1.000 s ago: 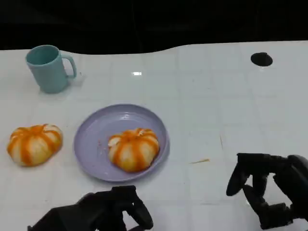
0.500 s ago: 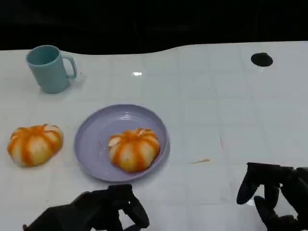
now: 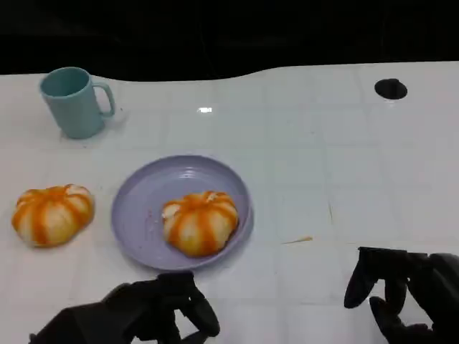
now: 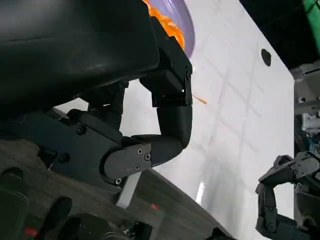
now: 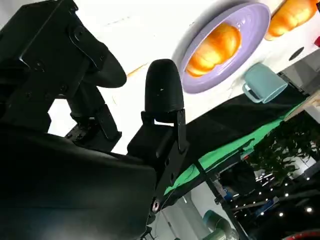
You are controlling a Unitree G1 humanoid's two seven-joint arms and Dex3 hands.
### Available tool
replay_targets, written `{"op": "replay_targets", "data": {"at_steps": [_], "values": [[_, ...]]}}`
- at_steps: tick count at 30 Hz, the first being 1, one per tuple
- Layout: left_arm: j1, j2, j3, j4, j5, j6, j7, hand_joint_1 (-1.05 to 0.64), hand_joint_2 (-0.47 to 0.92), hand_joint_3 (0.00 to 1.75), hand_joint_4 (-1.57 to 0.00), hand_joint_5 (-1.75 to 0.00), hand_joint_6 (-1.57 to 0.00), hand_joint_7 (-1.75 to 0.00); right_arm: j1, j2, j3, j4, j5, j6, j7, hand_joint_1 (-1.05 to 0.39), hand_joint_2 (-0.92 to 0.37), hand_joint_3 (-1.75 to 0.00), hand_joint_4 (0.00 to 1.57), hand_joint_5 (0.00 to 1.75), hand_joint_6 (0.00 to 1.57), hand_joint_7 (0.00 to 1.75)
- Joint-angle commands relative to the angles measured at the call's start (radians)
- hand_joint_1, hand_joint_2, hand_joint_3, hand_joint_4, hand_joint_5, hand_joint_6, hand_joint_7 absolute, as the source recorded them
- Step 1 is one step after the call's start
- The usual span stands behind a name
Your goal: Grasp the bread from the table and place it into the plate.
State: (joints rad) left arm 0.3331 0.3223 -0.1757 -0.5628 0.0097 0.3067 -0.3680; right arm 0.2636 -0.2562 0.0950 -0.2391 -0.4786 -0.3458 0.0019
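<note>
Bread [image 3: 200, 222] lay in the purple plate [image 3: 140, 208], second bread [image 3: 52, 214] beside it, left hand [image 3: 154, 315] curled empty, right hand [image 3: 401, 290] empty too.

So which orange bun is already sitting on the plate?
The orange-striped round bread bun nearer the middle of the table lies in the lilac round plate. The other orange-striped bun lies on the bare white table beside the plate.

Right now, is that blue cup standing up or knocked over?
Upright: the teal mug stands on its base on the table, open mouth facing up.
</note>
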Motion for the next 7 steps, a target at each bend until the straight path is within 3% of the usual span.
{"op": "replay_targets", "data": {"at_steps": [1,7], "values": [[0.007,0.015,0.007,0.003,-0.001,-0.018,-0.005,-0.31,0.81,0.72,-0.62,-1.75,-0.59,-1.44,-0.008,0.000,0.003,0.006,0.001,0.004,-0.010,0.06,-0.17,-1.49,0.95,1.63,0.91,1.27],[0.006,0.015,0.009,0.002,-0.005,-0.013,-0.007,-0.31,0.80,0.73,-0.62,-1.75,-0.59,-1.45,-0.005,0.003,0.009,0.001,-0.005,0.008,-0.010,0.04,-0.17,-1.48,0.95,1.66,0.92,1.28]]}}
